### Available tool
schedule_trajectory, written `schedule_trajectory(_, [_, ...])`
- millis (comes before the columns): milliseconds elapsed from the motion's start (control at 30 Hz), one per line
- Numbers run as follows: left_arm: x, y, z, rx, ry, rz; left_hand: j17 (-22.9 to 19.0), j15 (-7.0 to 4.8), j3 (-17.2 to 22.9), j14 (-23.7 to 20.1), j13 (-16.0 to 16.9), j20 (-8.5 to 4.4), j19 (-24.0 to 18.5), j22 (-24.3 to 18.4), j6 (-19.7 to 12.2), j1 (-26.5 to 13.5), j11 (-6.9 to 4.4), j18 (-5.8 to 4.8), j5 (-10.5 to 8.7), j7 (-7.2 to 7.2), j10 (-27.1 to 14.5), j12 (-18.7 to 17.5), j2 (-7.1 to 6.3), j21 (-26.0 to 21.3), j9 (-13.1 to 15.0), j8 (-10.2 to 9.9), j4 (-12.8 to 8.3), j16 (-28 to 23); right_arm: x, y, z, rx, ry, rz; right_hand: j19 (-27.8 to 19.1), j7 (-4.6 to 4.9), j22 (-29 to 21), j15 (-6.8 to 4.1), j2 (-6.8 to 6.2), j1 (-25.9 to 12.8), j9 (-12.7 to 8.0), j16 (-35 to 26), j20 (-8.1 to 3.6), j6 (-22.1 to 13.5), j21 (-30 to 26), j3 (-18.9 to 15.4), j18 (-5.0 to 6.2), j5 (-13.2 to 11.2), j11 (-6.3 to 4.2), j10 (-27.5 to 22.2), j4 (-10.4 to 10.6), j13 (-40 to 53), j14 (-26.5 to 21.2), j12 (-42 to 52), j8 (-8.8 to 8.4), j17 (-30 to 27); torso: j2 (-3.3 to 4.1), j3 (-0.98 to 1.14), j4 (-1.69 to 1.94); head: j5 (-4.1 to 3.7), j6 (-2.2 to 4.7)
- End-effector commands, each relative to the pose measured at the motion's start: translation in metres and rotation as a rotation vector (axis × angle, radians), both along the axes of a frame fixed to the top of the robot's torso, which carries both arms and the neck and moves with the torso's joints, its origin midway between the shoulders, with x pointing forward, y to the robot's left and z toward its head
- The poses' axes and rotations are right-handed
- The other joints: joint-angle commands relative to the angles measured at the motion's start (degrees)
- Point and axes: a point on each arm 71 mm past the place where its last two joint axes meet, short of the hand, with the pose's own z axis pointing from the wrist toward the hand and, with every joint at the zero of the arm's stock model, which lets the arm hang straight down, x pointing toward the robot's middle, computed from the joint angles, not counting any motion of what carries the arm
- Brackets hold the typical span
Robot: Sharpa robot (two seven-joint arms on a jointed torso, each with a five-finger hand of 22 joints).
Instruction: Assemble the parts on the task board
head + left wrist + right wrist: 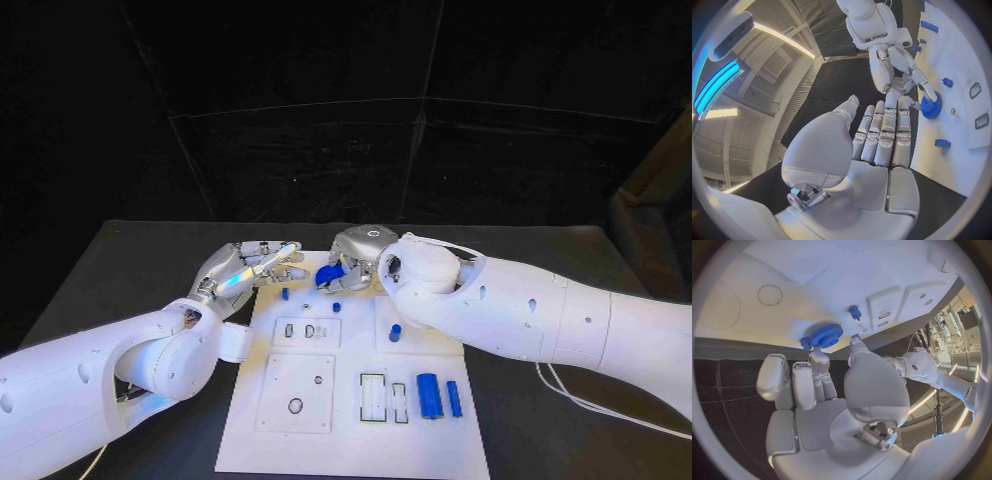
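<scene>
The white task board [335,440] lies in the middle of the black table. At its far end my right hand [364,250] pinches a blue gear [332,272] just above the board. In the right wrist view the gear [826,335] sits between thumb and fingertip over the board [817,280], near a small blue peg [854,311]. My left hand [248,266] hovers at the board's far left corner, fingers straight and together, holding nothing. The left wrist view has that hand [879,140] pointing toward the gear [931,106].
Small blue pegs [284,294] [336,308] [395,332] stand on the board's far half. Two blue cylinders [428,395] [454,398] lie near the front right beside slotted recesses [372,398]. A round hole [296,406] is in the front left plate.
</scene>
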Motion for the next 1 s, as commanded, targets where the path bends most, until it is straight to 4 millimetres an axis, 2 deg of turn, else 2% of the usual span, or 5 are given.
schedule_trajectory(33, [0.0, -0.001, 0.001, -0.007, -0.004, -0.013, 0.07, 0.43, 0.0, 0.02, -0.07, 0.28, 0.15, -0.06, -0.01, -0.06, 0.39, 0.83, -0.2, 0.37, -0.18, -0.23, 0.52, -0.18, -0.06, -0.23, -0.21, -0.22, 0.001, -0.005, -0.003, 0.015, 0.014, -0.005, 0.24, -0.06, 0.24, 0.29, 1.2, 0.53, 0.02, 0.02, 0.45, -0.28, 0.08, -0.5, -0.56, 0.97, 0.32, 0.4, -0.09, 0.51, 2.91, 0.81, 0.04, 0.18, 0.01, -0.04, -0.04, -0.03, -0.01])
schedule_trajectory(333, [0.0, 0.0, 0.001, -0.006, -0.005, -0.011, 0.07, 0.43, 0.0, 0.02, -0.07, 0.28, 0.15, -0.06, -0.01, -0.06, 0.39, 0.83, -0.2, 0.37, -0.18, -0.23, 0.52, -0.18, -0.06, -0.23, -0.21, -0.22, -0.004, -0.013, 0.008, 0.163, -0.08, 0.053, 0.4, -0.39, 0.48, 0.08, 2.26, 3.8, 0.17, 0.14, 0.3, 0.73, 0.29, -1.4, -0.59, 5.46, 0.05, 1.25, -0.75, 2.26, 2.96, 2.62, 0.42, 0.4, -0.02, -0.03, 0.0, -0.12, 0.03])
schedule_trajectory(533, [0.0, 0.002, 0.002, -0.004, -0.005, -0.006, 0.07, 0.43, 0.0, 0.02, -0.07, 0.28, 0.15, -0.06, -0.01, -0.06, 0.39, 0.83, -0.2, 0.37, -0.18, -0.23, 0.52, -0.18, -0.06, -0.23, -0.21, -0.22, -0.011, -0.027, 0.019, 0.318, -0.157, 0.144, -0.53, -0.54, -1.17, -0.02, 2.24, 4.42, 0.23, -1.17, 0.23, 1.27, -0.43, -1.94, -0.28, 5.98, -0.07, 1.05, -0.77, 2.12, 2.46, 2.39, 0.58, -1.56, -0.14, 0.07, -0.32, -0.15, 0.38])
schedule_trajectory(767, [0.0, 0.005, 0.001, -0.001, -0.005, 0.0, 0.07, 0.43, 0.0, 0.02, -0.07, 0.28, 0.15, -0.06, -0.01, -0.06, 0.39, 0.83, -0.2, 0.37, -0.18, -0.23, 0.52, -0.18, -0.06, -0.23, -0.21, -0.22, -0.017, -0.075, 0.021, 0.41, -0.103, 0.14, -1.24, -0.69, -2.28, -0.18, 2.62, 8.04, 0.17, -2.27, 0.07, 1.73, -1.13, -2.22, -0.09, 6.24, -0.24, 0.15, -2.23, 1.18, 2.13, 1.12, 0.51, -2.79, -0.33, 0.39, -0.89, -0.21, 0.51])
schedule_trajectory(1000, [0.001, 0.005, 0.001, -0.002, -0.006, -0.001, 0.11, 0.45, 0.02, 0.02, -0.07, 0.3, 0.15, -0.09, -0.02, -0.15, 0.41, 0.84, -0.2, 0.39, -0.18, -0.29, 0.52, -0.26, -0.06, -0.28, -0.26, -0.33, -0.018, -0.148, 0.016, 0.462, 0.029, 0.029, -1.8, -0.64, -3.34, -0.28, 1.85, 14.87, 0.01, -3.23, -0.03, 1.14, -1.82, -1.95, 0.07, 6.17, -0.32, -1.02, -6.37, -0.23, 1.95, -0.75, 0.11, -3.76, -0.62, 0.68, -1.7, -1.0, 0.66])
